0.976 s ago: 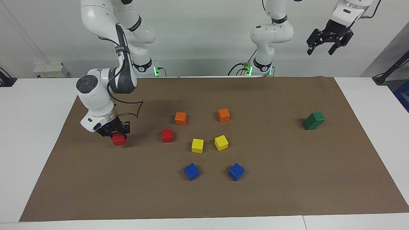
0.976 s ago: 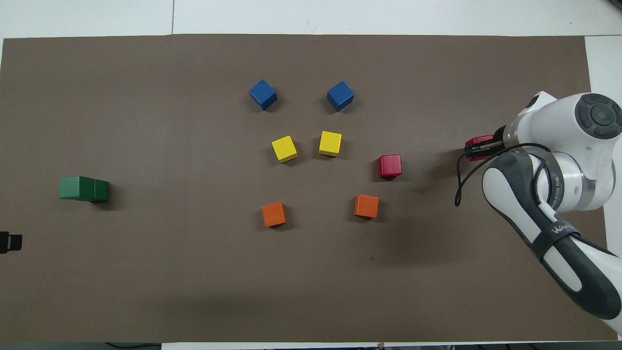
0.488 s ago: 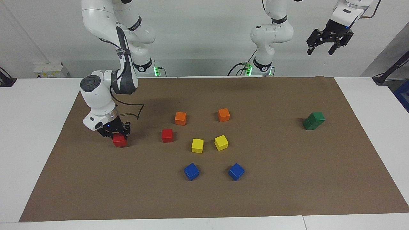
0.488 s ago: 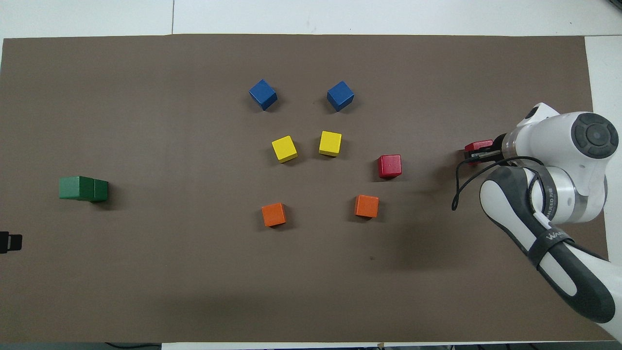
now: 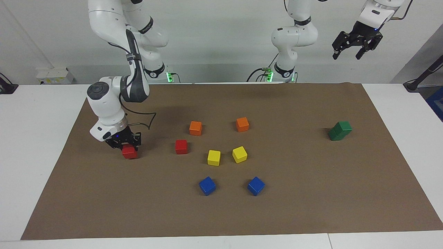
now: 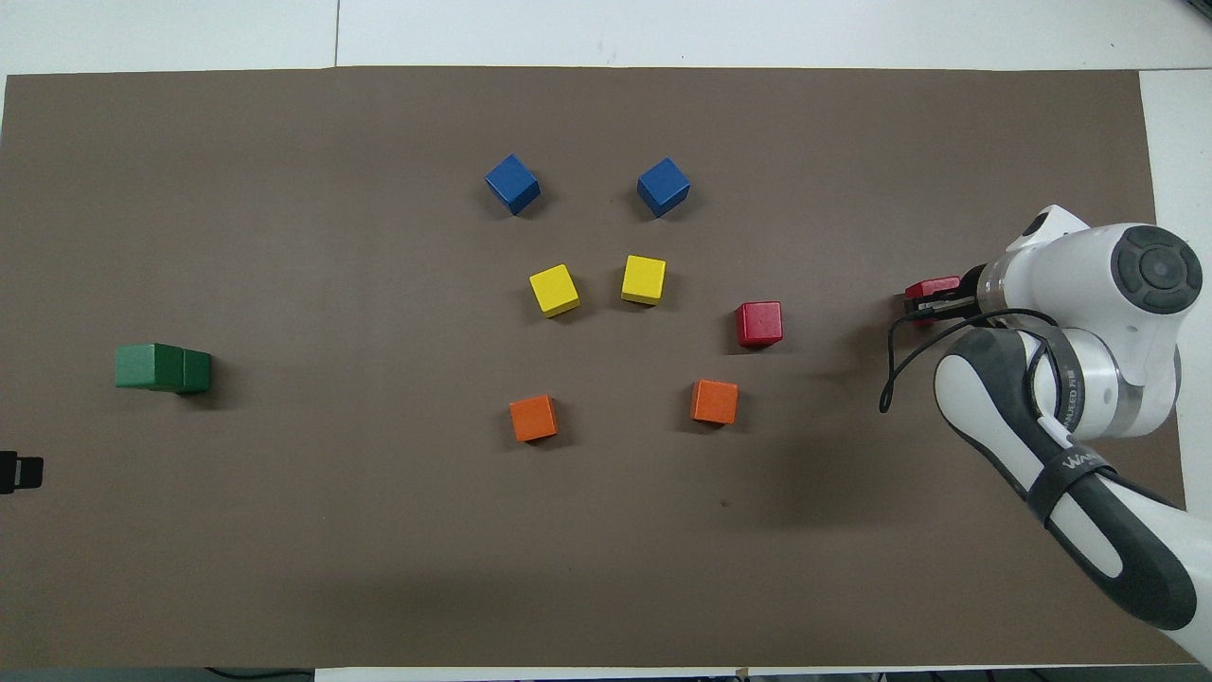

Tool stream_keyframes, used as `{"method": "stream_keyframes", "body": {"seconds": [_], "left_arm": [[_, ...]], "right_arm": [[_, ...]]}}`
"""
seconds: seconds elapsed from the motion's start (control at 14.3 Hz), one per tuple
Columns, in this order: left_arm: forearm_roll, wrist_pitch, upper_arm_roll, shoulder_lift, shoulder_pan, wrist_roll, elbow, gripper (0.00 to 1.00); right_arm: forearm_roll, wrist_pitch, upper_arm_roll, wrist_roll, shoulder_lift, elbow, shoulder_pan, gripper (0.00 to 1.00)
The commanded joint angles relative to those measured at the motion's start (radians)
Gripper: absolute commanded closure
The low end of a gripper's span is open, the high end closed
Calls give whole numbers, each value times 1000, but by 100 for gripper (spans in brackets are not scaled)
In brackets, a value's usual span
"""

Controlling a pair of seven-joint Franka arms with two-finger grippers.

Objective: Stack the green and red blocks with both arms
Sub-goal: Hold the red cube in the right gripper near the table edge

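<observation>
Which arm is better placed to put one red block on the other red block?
The right arm, I think. The right gripper is already shut on a red block, beside the free red block. The left gripper waits open, high above the green blocks' end.

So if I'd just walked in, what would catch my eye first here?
Probably the right arm's claw, bent down and shut on a red block at its end of the brown mat. Next, the bright scatter mid-mat: another red block among orange, yellow and blue cubes. Then the green stack at the left arm's end, with the left claw waiting open, high up.
</observation>
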Motion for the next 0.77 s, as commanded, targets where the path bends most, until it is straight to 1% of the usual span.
{"method": "stream_keyframes", "body": {"seconds": [0.0, 0.28, 0.35, 0.49, 0.56, 0.63, 0.7], "left_arm": [[10, -11, -5, -19, 4, -9, -7, 0], [10, -11, -5, -19, 4, -7, -7, 0], [10, -11, -5, -19, 4, -7, -7, 0], [10, -11, -5, -19, 4, -7, -7, 0], [10, -11, -5, -19, 4, -9, -7, 0], [10, -9, -5, -19, 4, -9, -7, 0], [10, -11, -5, -19, 4, -9, -7, 0]], "right_arm": [[12, 81, 13, -6, 17, -29, -22, 100], [12, 88, 13, -14, 27, -29, -27, 100], [12, 88, 13, -14, 27, -29, -28, 98], [12, 87, 14, -13, 26, -28, -26, 87], [12, 84, 14, -5, 26, -28, -26, 42], [12, 78, 14, -6, 26, -25, -28, 1], [12, 72, 14, -9, 26, -22, -27, 0]]}}
